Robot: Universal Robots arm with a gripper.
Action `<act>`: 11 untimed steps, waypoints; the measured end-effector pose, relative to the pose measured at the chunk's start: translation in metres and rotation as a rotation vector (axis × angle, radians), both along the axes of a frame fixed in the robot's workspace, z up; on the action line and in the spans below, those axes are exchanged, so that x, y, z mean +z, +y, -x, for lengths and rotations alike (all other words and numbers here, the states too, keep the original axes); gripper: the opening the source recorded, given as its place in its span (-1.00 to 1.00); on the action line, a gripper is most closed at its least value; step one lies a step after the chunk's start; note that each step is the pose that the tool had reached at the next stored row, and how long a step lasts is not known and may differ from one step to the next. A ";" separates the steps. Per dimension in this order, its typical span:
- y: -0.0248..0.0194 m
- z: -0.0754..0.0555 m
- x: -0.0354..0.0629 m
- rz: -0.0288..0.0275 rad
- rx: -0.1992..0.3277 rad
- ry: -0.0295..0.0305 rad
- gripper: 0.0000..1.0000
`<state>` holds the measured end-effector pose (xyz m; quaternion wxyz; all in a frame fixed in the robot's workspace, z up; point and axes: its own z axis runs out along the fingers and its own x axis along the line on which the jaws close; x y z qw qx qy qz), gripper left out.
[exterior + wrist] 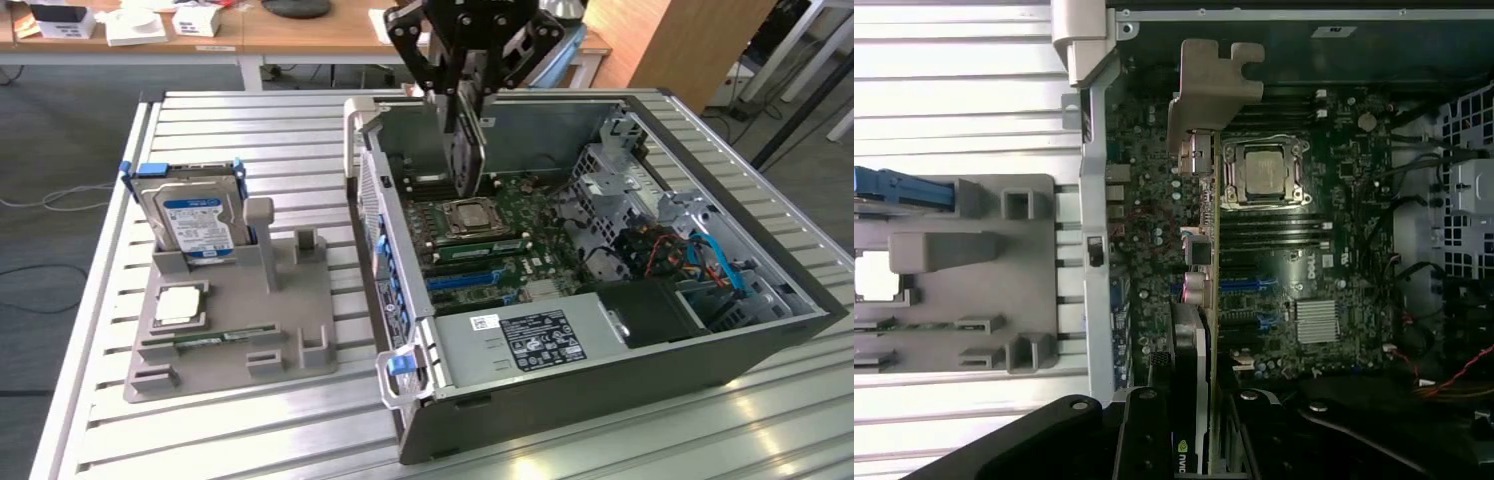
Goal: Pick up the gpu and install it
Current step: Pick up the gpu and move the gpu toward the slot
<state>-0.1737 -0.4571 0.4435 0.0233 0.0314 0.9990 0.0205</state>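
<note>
While clamped on the gpu (pixel 463 150), card held upright on edge, the gripper (pixel 462 90) hangs above the motherboard (pixel 514 250) inside the open computer case (pixel 641 370).

**What is cropped, covered or unreadable**

The gpu (pixel 465 150) hangs edge-on between the jaws and covers a strip of the motherboard (pixel 514 250) directly below them. In the exterior view the picture's edge crops the upper part of the jaws. In the wrist view the card's rear end runs out of frame between the jaws. The print on the power supply label (pixel 534 335), well away from the jaws, is too small to read.
</note>
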 end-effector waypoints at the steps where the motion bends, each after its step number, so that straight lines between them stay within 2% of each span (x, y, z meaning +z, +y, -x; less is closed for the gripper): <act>1: 0.0001 -0.004 0.0000 0.0000 0.000 0.0000 -0.46; 11: 0.0011 -0.045 0.0000 0.0001 0.000 0.0000 -0.46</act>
